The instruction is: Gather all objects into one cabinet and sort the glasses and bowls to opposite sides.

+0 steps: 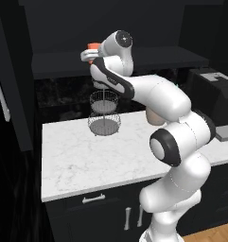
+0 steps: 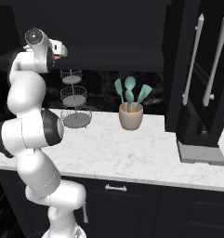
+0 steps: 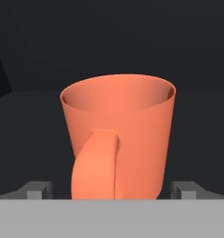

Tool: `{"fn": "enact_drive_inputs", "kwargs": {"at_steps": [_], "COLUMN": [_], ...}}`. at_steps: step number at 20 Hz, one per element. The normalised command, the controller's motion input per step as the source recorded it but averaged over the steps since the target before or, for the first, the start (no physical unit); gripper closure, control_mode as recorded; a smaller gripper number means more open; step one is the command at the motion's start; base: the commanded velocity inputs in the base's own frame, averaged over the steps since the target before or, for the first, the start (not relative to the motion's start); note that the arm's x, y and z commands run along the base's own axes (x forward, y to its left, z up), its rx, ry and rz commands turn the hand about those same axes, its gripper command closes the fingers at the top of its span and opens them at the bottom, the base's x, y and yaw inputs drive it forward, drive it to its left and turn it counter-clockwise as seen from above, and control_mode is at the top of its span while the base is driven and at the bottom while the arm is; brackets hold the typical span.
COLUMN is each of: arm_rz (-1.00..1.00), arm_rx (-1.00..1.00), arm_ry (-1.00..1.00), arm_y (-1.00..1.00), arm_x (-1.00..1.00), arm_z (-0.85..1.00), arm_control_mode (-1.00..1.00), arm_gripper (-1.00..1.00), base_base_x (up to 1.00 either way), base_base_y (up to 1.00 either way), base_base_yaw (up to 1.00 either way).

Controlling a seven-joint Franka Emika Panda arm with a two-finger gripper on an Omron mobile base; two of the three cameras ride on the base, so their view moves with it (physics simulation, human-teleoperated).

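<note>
Up on the cabinet shelf [image 1: 63, 66], well above the desk [image 1: 77, 156], you have the orange cup [image 3: 118, 135] standing upright with its handle turned straight toward the hand. It sits between the two finger tips, and the gripper [image 3: 111, 190] is spread wide, one tip on each side of the cup's base, with a gap on both sides, so nothing is clamped yet. That spacing looks chosen so the jaws can close across the body of the cup rather than on the handle. In the left base view the orange cup shows as a small patch right at the hand, level with the shelf. Your arm is stretched high and forward, elbow bent over the desk above the wire basket stand [image 1: 104, 113], wrist roughly level and pointing into the cabinet's dark interior.
</note>
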Motion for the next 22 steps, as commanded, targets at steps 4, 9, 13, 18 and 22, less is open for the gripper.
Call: {"fn": "enact_drive_inputs", "kwargs": {"at_steps": [4, 9, 13, 18, 22], "arm_rz": [0.00, 0.00, 0.00, 0.00, 0.00], "arm_rx": [0.00, 0.00, 0.00, 0.00, 0.00], "arm_ry": [0.00, 0.00, 0.00, 0.00, 0.00], "arm_y": [0.00, 0.00, 0.00, 0.00, 0.00], "arm_x": [0.00, 0.00, 0.00, 0.00, 0.00], "arm_z": [0.00, 0.00, 0.00, 0.00, 0.00], "arm_control_mode": [-1.00, -1.00, -1.00, -1.00, -1.00], "arm_gripper": [-1.00, 1.00, 1.00, 1.00, 1.00], "base_base_x": [0.00, 0.00, 0.00, 0.00, 0.00], "base_base_y": [0.00, 0.00, 0.00, 0.00, 0.00], "base_base_yaw": [0.00, 0.00, 0.00, 0.00, 0.00]}}
